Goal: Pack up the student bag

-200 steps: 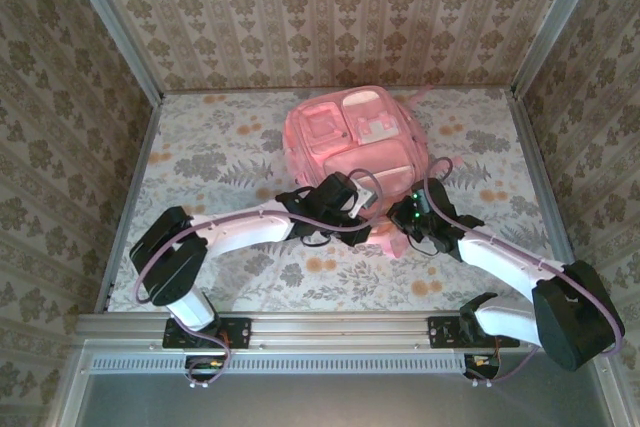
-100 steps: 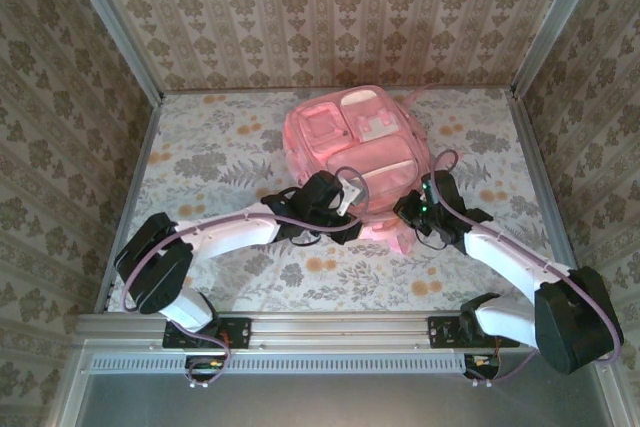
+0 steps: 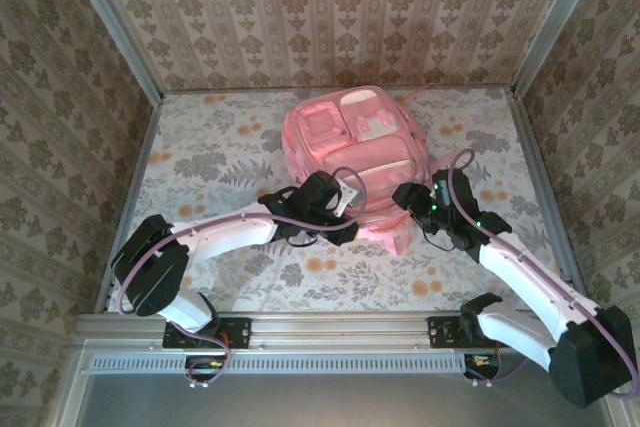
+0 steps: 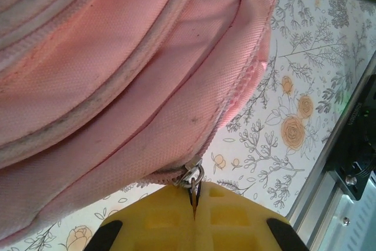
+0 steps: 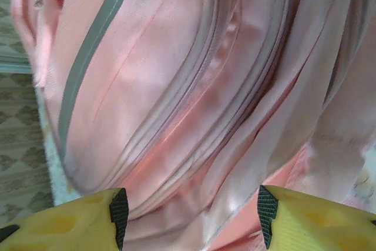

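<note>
The student bag lies flat on the bench, toward the back. At its near edge the left fingers are pressed together, pinching the zipper pull. The right fingers are spread wide, pink fabric just ahead between them.

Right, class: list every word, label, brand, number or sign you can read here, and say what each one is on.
No text can be read in any of these pictures.
student bag: the pale patches on its front in the top view may carry a tag, but it is too small to read.
zip pull: no lettering visible.
black housing: faint pale marks, blurred and unreadable.
</note>
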Action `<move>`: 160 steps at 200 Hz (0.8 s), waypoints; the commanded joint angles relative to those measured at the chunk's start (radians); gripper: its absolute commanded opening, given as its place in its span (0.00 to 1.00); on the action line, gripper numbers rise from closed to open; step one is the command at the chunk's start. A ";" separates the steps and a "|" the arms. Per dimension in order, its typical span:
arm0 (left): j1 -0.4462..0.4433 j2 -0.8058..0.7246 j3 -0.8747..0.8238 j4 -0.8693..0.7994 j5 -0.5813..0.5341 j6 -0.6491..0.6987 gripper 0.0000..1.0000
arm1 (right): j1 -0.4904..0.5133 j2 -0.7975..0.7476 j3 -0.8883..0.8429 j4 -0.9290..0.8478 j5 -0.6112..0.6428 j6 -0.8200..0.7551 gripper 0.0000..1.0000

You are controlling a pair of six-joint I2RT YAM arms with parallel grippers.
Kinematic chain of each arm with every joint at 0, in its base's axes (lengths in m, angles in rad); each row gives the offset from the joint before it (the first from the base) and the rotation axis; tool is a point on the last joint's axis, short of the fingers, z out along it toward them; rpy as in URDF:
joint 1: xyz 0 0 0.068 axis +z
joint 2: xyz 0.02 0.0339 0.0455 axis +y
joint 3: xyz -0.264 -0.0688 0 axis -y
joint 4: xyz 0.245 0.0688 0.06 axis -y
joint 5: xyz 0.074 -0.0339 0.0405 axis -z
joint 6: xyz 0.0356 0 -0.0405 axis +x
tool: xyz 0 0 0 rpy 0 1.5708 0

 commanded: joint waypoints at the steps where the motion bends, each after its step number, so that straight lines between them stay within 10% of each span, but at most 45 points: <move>1: -0.041 0.013 0.080 -0.003 0.066 -0.012 0.00 | 0.042 -0.030 -0.086 0.041 0.004 0.211 0.62; 52: -0.083 0.047 0.123 -0.005 0.060 -0.017 0.00 | 0.140 0.017 -0.113 0.169 0.037 0.309 0.58; 108: -0.095 0.046 0.126 -0.045 0.036 0.015 0.00 | 0.140 0.082 -0.069 0.084 0.130 0.182 0.00; 160: -0.043 -0.014 0.036 -0.054 0.014 0.027 0.00 | 0.068 0.069 -0.047 0.004 0.139 0.079 0.00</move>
